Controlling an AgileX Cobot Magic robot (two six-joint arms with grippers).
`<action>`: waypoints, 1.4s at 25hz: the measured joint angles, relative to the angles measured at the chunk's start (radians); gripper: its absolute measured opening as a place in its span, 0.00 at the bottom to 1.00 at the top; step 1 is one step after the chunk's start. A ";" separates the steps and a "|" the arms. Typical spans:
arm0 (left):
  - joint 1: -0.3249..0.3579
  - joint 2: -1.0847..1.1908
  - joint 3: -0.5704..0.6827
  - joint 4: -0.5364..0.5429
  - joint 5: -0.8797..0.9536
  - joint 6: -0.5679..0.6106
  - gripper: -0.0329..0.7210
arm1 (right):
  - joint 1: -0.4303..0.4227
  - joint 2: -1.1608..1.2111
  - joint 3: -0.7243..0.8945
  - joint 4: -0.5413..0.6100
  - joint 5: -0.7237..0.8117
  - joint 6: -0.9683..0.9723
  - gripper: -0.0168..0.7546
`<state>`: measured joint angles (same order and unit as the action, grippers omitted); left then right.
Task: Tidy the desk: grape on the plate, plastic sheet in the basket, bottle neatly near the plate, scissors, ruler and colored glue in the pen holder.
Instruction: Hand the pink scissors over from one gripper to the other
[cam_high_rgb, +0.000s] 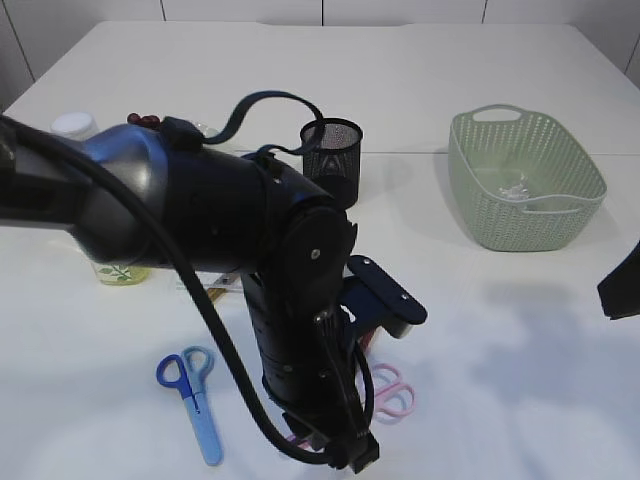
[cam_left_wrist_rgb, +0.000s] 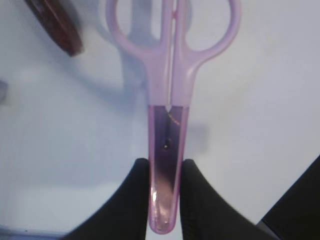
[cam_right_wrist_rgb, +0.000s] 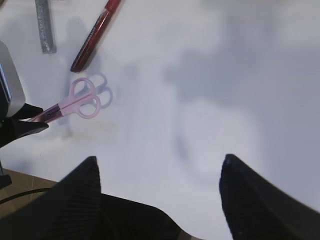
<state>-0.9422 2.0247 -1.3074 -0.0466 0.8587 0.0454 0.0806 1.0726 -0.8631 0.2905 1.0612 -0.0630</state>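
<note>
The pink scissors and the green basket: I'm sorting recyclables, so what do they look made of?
Pink scissors: handles look like smooth opaque plastic; the blade part looks like a translucent, glossy pink plastic sheath, since light passes through. Whether there is metal inside cannot be told.
Green basket: looks like matte moulded plastic, with a regular perforated lattice wall and a rolled rim.

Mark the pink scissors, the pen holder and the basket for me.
pink scissors (cam_left_wrist_rgb: 165, 165): left wrist view, on the sheathed blades.
pen holder (cam_high_rgb: 333, 160): exterior view, on its black mesh wall.
basket (cam_high_rgb: 480, 190): exterior view, on its green outer wall.
</note>
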 joint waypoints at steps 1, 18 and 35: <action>0.006 -0.004 -0.005 0.001 0.001 -0.005 0.19 | 0.000 0.008 0.000 0.012 -0.001 -0.008 0.77; 0.078 -0.051 -0.132 0.001 0.062 -0.034 0.19 | 0.000 0.115 0.000 0.360 -0.165 -0.303 0.77; 0.101 -0.062 -0.156 0.011 0.079 -0.036 0.19 | 0.000 0.351 -0.002 0.758 -0.233 -0.653 0.77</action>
<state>-0.8410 1.9629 -1.4629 -0.0360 0.9374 0.0093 0.0806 1.4238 -0.8647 1.0482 0.8283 -0.7164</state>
